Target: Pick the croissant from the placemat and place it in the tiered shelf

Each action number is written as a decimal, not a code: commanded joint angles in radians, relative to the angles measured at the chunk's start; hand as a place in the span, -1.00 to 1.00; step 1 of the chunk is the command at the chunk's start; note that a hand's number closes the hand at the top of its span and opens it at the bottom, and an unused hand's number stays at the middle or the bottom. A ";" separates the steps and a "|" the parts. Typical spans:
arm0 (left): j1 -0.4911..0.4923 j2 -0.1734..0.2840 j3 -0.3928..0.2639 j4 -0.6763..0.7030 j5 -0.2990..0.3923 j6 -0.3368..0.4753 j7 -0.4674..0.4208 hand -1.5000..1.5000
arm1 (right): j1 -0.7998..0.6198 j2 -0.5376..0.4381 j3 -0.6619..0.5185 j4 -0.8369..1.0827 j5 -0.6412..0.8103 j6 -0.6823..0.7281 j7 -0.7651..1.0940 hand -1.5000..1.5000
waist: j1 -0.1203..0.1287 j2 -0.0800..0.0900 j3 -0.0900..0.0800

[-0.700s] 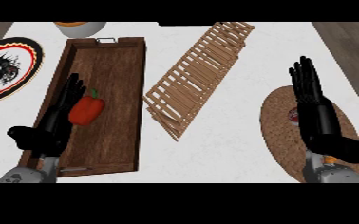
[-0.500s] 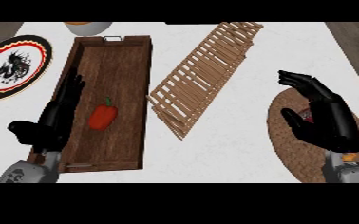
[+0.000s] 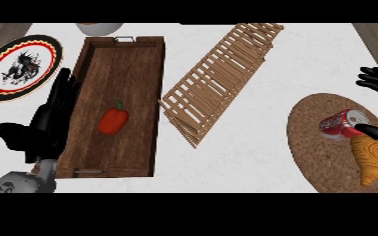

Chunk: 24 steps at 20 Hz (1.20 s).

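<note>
The croissant [image 3: 365, 156] lies on the placemat [image 3: 314, 140] beside a can [image 3: 341, 123]. The left hand [image 3: 46, 125] rests open, fingers straight. The right hand [image 3: 369, 78] shows only curled fingers at the edge, holding nothing.

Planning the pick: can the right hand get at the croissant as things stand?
Probably yes. The croissant lies uncovered on the placemat, with only a can beside it. The right hand sits just beyond, at the view's right edge.
</note>
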 commanded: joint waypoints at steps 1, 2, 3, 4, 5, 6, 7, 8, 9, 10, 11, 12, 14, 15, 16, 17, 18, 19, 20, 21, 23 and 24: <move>-0.004 0.008 0.027 0.014 0.008 -0.026 0.001 0.00 | -0.020 -0.151 -0.050 0.041 -0.079 0.250 -0.029 -1.00 | -0.002 0.002 0.000; 0.048 -0.002 0.020 -0.013 0.003 -0.017 -0.017 0.00 | 0.022 -0.179 -0.065 0.049 -0.092 0.309 -0.041 -1.00 | -0.002 0.000 0.000; 0.005 -0.007 0.017 -0.010 -0.001 0.002 0.028 0.00 | -0.009 -0.233 -0.069 0.075 -0.063 0.345 -0.047 -1.00 | -0.001 0.002 0.001; 0.016 0.015 0.015 -0.050 -0.009 0.008 0.043 0.00 | 0.029 -0.276 -0.040 0.006 -0.020 0.368 -0.025 -1.00 | -0.006 -0.003 0.000; 0.021 0.003 0.006 -0.039 -0.015 0.016 0.042 0.00 | 0.036 -0.299 -0.012 -0.046 0.025 0.376 -0.017 -1.00 | -0.010 -0.004 -0.001; 0.044 0.000 -0.002 -0.053 -0.013 0.011 0.034 0.00 | 0.034 -0.365 -0.024 -0.036 0.067 0.419 -0.035 -1.00 | -0.004 -0.004 0.000; 0.004 0.021 0.034 -0.028 -0.003 0.006 0.052 0.00 | 0.012 -0.394 -0.012 -0.097 0.060 0.418 0.018 -1.00 | -0.012 -0.004 -0.002; 0.008 0.032 0.051 -0.033 0.010 -0.015 0.043 0.00 | 0.025 -0.389 0.017 -0.121 0.104 0.421 0.017 -1.00 | -0.006 -0.003 -0.002; -0.003 0.009 0.017 -0.031 -0.024 0.027 0.069 0.00 | 0.034 -0.425 0.007 -0.146 0.119 0.446 0.015 -1.00 | -0.017 -0.003 -0.001; 0.034 0.035 0.063 -0.046 0.017 -0.017 0.038 0.00 | 0.048 -0.428 0.015 -0.209 0.176 0.417 0.015 -1.00 | -0.011 -0.007 -0.002; 0.038 0.013 0.025 -0.071 -0.002 -0.002 0.043 0.00 | 0.008 -0.464 0.029 -0.233 0.236 0.400 0.040 -1.00 | 0.003 -0.006 -0.002; 0.005 0.012 0.032 -0.020 -0.020 0.013 0.047 0.00 | 0.008 -0.443 0.075 -0.306 0.298 0.357 0.069 -1.00 | -0.007 -0.002 -0.002; 0.004 -0.002 -0.001 -0.075 -0.035 0.030 0.074 0.00 | 0.000 -0.500 0.056 -0.333 0.385 0.345 0.085 -1.00 | -0.005 -0.004 -0.001; 0.024 0.006 0.020 -0.077 -0.023 0.025 0.066 0.00 | 0.017 -0.522 0.066 -0.388 0.414 0.352 0.104 -1.00 | -0.008 -0.007 -0.001; 0.013 0.011 0.036 -0.031 -0.020 0.006 0.046 0.00 | 0.022 -0.496 0.119 -0.456 0.462 0.312 0.161 -1.00 | -0.010 -0.003 -0.003; -0.012 0.000 0.020 -0.062 -0.026 0.034 0.103 0.00 | 0.046 -0.506 0.101 -0.467 0.488 0.313 0.160 -1.00 | -0.021 -0.005 -0.001; -0.041 -0.010 0.030 -0.026 -0.020 0.014 0.086 0.00 | 0.035 -0.486 0.136 -0.461 0.545 0.291 0.176 -1.00 | -0.010 0.002 -0.001; 0.037 0.003 0.025 -0.043 -0.027 -0.010 0.035 0.00 | 0.061 -0.455 0.181 -0.498 0.591 0.257 0.236 -1.00 | 0.001 0.000 -0.001; 0.017 -0.011 0.014 -0.066 -0.044 0.026 0.081 0.00 | 0.064 -0.470 0.164 -0.511 0.583 0.284 0.260 -1.00 | -0.005 -0.002 -0.001; -0.028 0.008 0.028 -0.091 -0.032 0.024 0.149 0.00 | 0.060 -0.432 0.193 -0.515 0.615 0.258 0.304 -1.00 | -0.002 0.000 0.000; -0.004 -0.026 0.044 -0.041 -0.040 0.001 0.077 0.00 | 0.110 -0.397 0.202 -0.558 0.655 0.259 0.337 -1.00 | -0.010 0.000 -0.001; 0.043 -0.010 0.036 -0.096 -0.059 0.002 0.089 0.00 | 0.117 -0.386 0.195 -0.589 0.658 0.271 0.364 -1.00 | -0.006 -0.002 0.000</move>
